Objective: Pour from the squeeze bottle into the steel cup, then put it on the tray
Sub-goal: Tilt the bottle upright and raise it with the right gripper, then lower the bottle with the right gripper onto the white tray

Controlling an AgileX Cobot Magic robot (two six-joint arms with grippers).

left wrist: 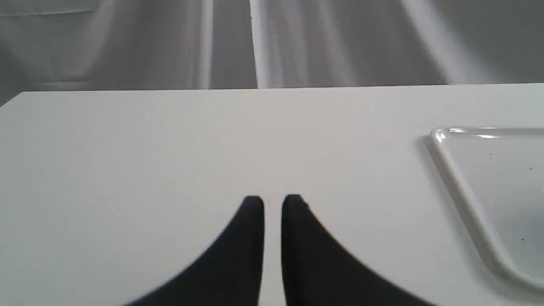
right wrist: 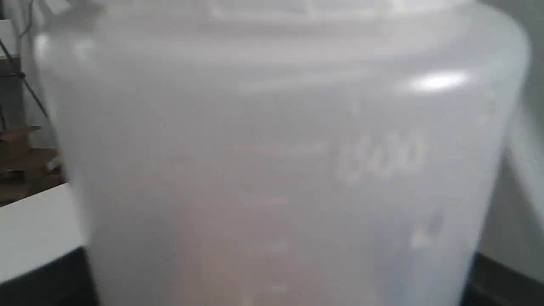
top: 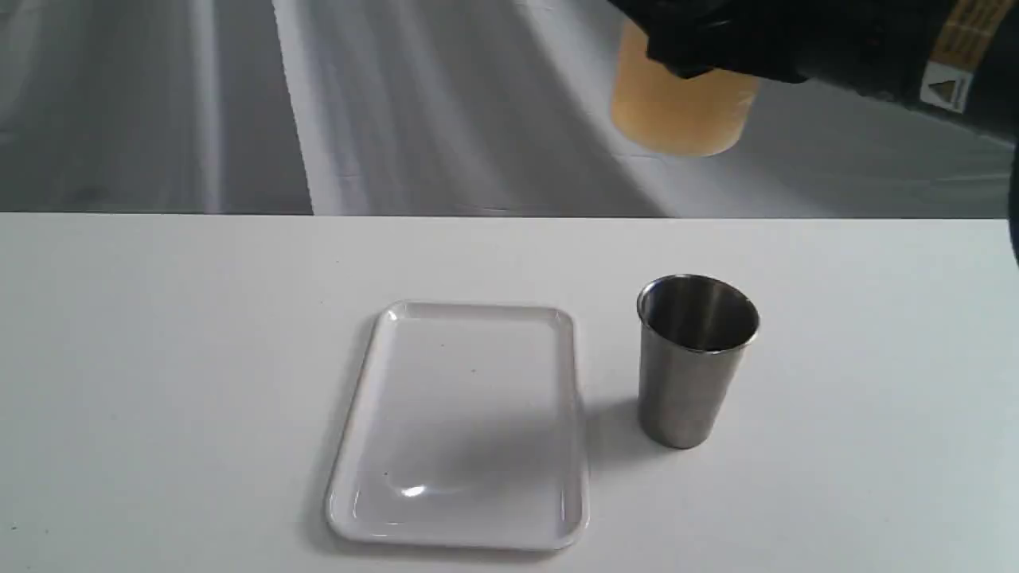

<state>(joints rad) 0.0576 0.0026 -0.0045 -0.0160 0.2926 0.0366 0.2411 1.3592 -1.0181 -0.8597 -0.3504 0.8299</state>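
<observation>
The squeeze bottle (top: 678,111) hangs high above the table at the back right, its lower part showing amber liquid. My right gripper (top: 704,48) is shut on it, and black gripper parts and the top edge of the picture hide its upper body and nozzle. In the right wrist view the translucent bottle wall (right wrist: 280,161) fills nearly the whole picture. The steel cup (top: 696,358) stands upright on the table below the bottle, its inside dark. Left of the cup lies the white tray (top: 470,509), with nothing on it. My left gripper (left wrist: 273,203) hovers low over bare table left of the tray rim (left wrist: 463,199), fingers nearly together with nothing between them.
The white table (top: 159,358) ends at a far edge in front of a grey draped backdrop (top: 239,95). The right arm (top: 915,48) crosses the upper right corner. A table corner and brown clutter (right wrist: 21,148) show beside the bottle in the right wrist view.
</observation>
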